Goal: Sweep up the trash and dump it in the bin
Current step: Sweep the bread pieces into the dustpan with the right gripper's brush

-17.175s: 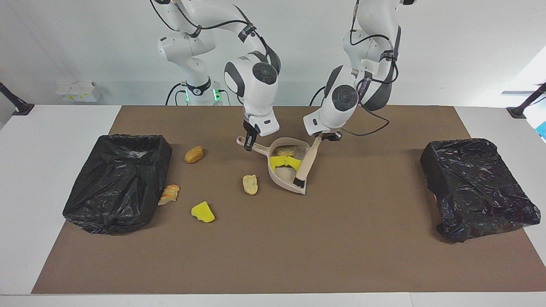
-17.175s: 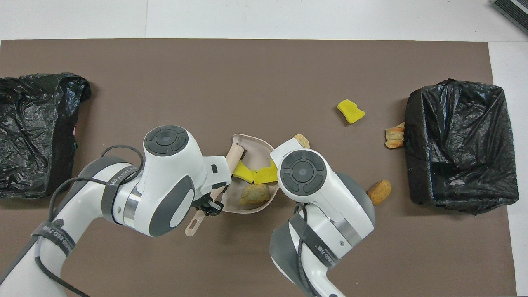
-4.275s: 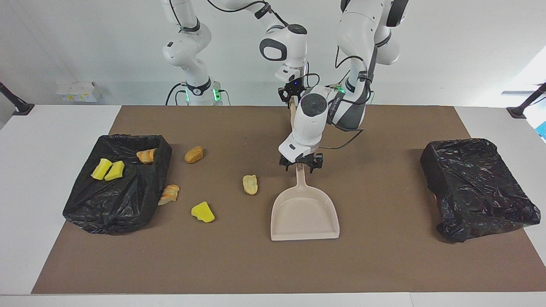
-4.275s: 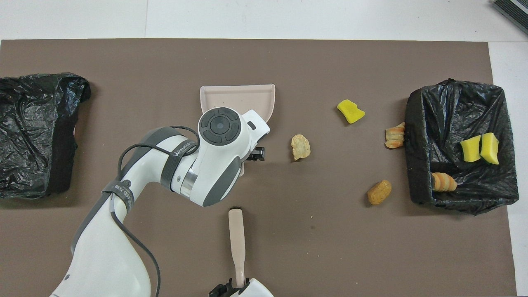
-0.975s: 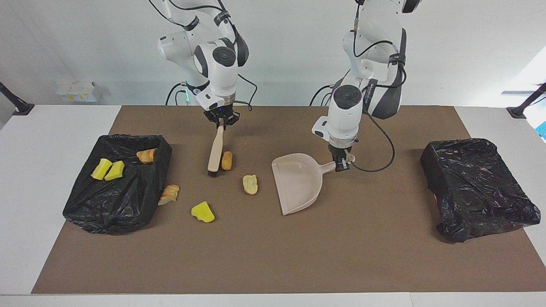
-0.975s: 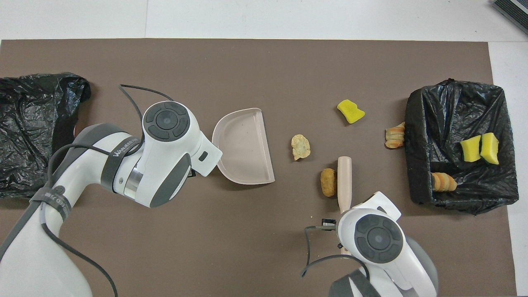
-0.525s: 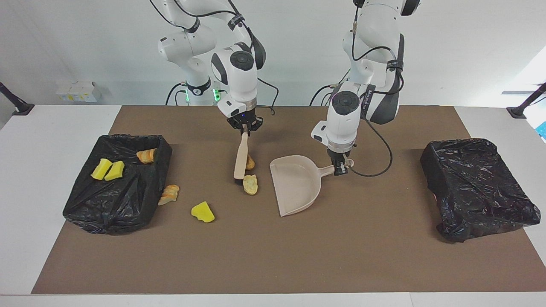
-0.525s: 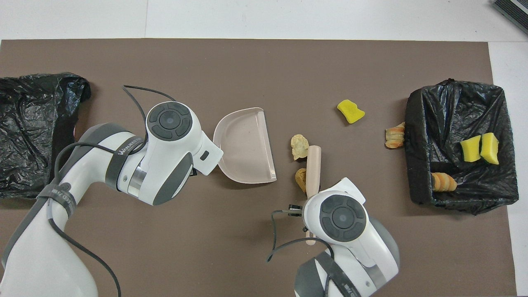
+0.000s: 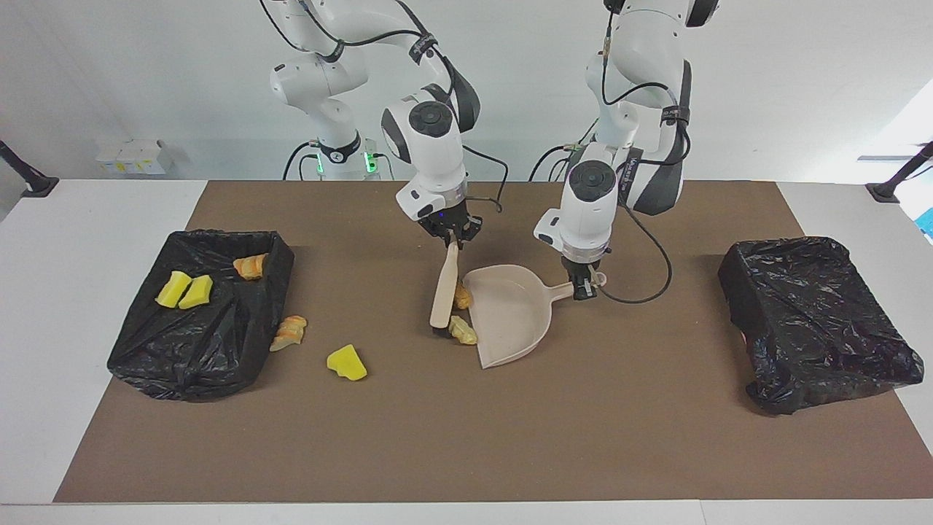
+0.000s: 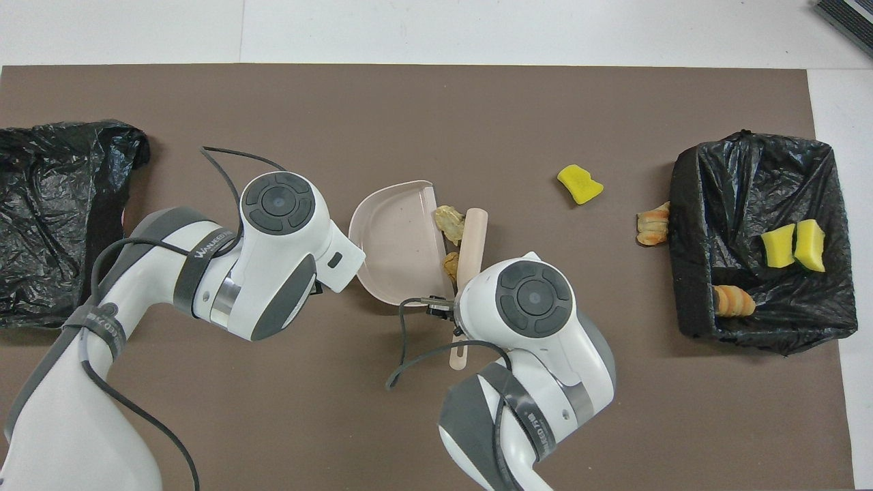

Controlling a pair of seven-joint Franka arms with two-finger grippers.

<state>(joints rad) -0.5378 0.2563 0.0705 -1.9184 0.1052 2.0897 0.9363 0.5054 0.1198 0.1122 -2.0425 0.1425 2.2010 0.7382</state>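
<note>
My right gripper [image 9: 453, 237] is shut on the handle of the beige brush [image 9: 444, 293], which stands tilted with its bristles on the mat. The brush presses a brown lump [image 9: 462, 295] and a pale tan lump [image 9: 463, 332] against the open mouth of the beige dustpan [image 9: 512, 315]. My left gripper [image 9: 582, 286] is shut on the dustpan's handle. In the overhead view the brush [image 10: 472, 239] and both lumps [image 10: 448, 221] lie at the dustpan's [image 10: 395, 245] edge. A yellow wedge [image 9: 346, 363] and a sliced bread piece [image 9: 289, 332] lie loose on the mat.
The black-lined bin [image 9: 197, 364] at the right arm's end holds two yellow wedges [image 9: 184, 289] and a bread piece [image 9: 250, 266]. The sliced bread piece touches its wall. A second black-lined bin [image 9: 816, 321] stands at the left arm's end. A brown mat [image 9: 466, 437] covers the table.
The right gripper has swept the brush toward the dustpan, pushing the brown lump and then the pale tan lump along until both sit at the pan's mouth. The dustpan has barely moved during this sweep.
</note>
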